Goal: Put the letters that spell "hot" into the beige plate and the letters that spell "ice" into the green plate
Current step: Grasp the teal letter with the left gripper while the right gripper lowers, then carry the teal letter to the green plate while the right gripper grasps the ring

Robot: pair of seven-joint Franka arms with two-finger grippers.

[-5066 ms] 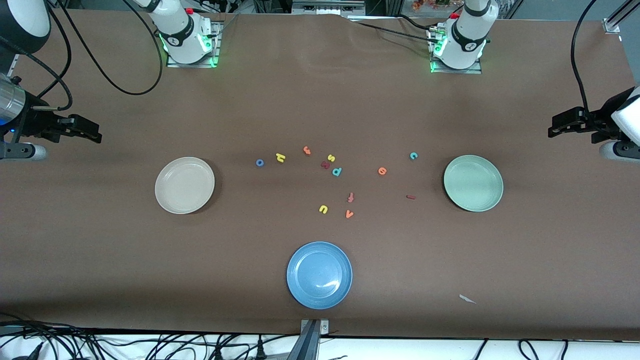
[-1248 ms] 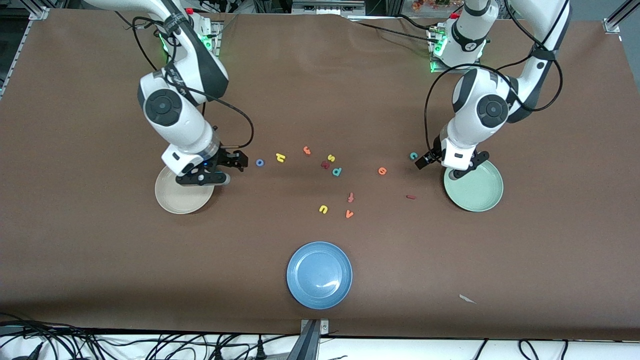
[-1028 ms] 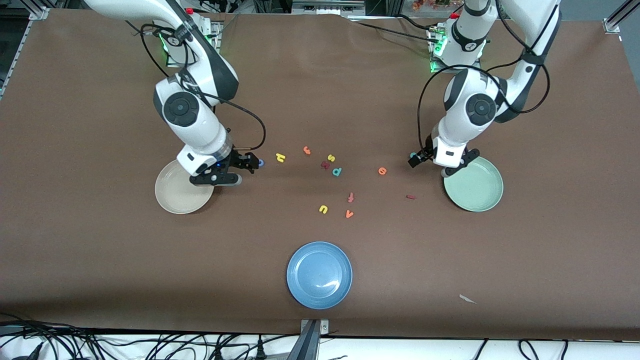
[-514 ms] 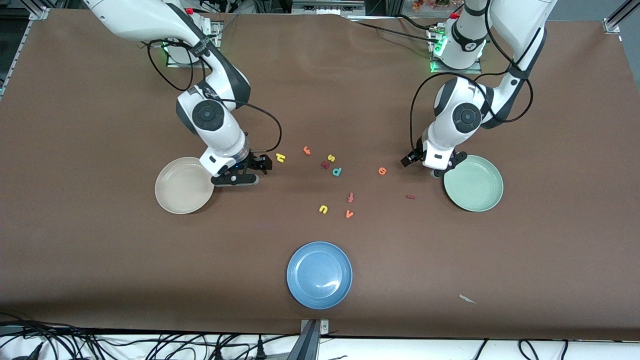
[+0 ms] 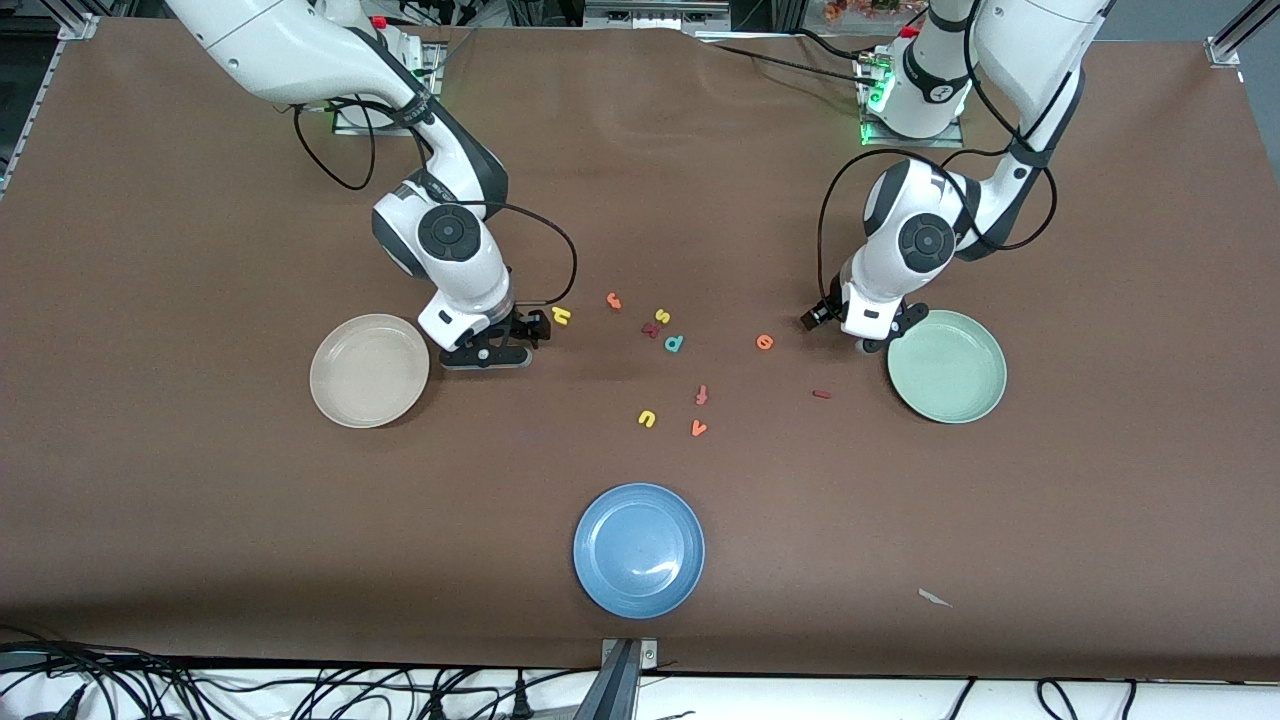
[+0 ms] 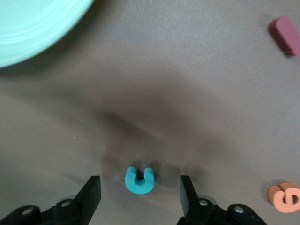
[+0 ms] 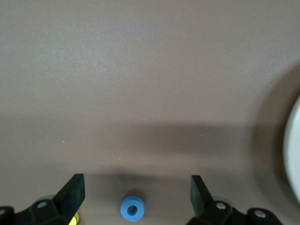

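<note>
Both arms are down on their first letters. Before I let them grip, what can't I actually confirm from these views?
- Front view: the teal c and blue o are hidden under the left gripper and right gripper; only the wrist views show them.
- Wrist views: whether the fingertips touch the table is not shown.
- Left wrist view: the green plate is cut off by the edge.

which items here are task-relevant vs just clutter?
Job:
beige plate
green plate
blue o
yellow h
orange t
teal c
orange e
dark red i

Lying about:
blue plate
yellow s
teal p
yellow u
orange v
</note>
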